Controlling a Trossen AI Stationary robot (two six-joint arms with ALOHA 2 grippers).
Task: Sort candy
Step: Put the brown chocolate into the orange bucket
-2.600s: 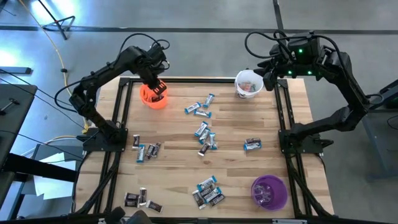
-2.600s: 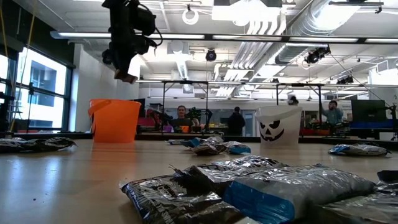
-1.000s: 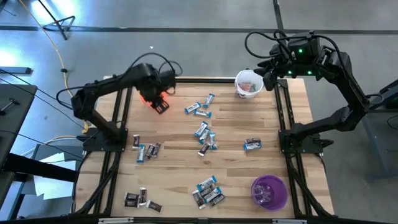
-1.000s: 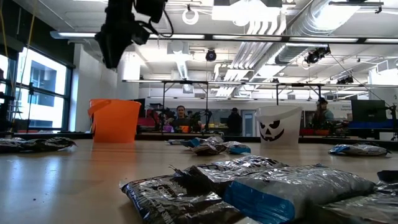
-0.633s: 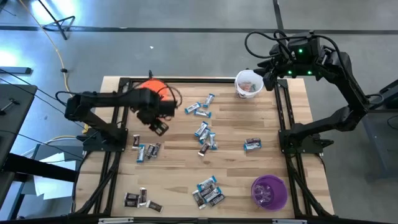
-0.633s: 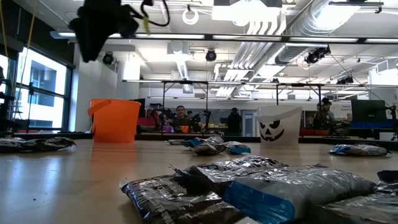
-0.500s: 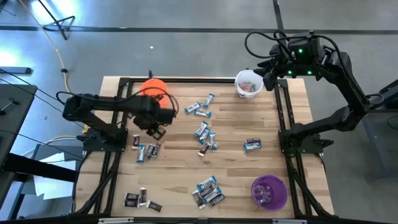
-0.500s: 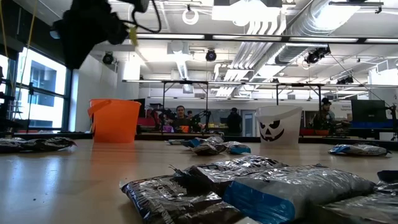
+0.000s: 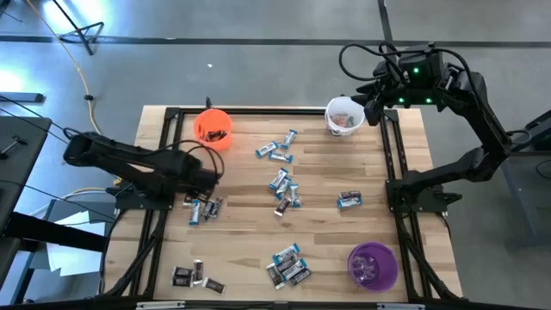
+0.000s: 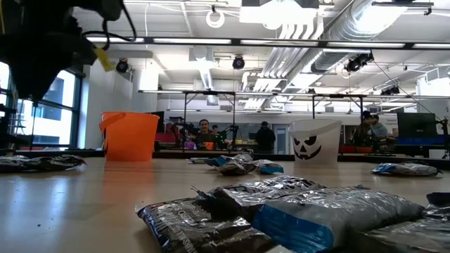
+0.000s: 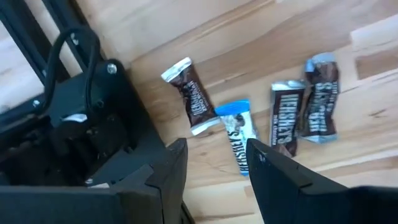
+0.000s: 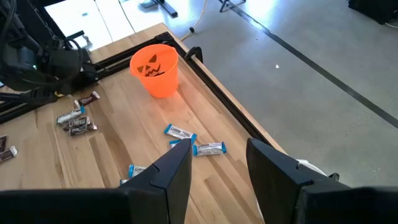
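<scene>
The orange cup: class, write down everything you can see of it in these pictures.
The orange cup looks like plastic, bucket-shaped and wider at the rim, with a black jack-o'-lantern face on one side. It stands upright on the wooden table near its far left corner, beside the dark frame rail. Dark candy lies inside. Neither gripper touches it.

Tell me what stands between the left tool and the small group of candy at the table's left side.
Nothing visible does. The left tool is open and empty above the candy, with a candy bar under the gap between its fingers. In the high view it sits just beside that group. The right tool waits by the white cup.
</scene>
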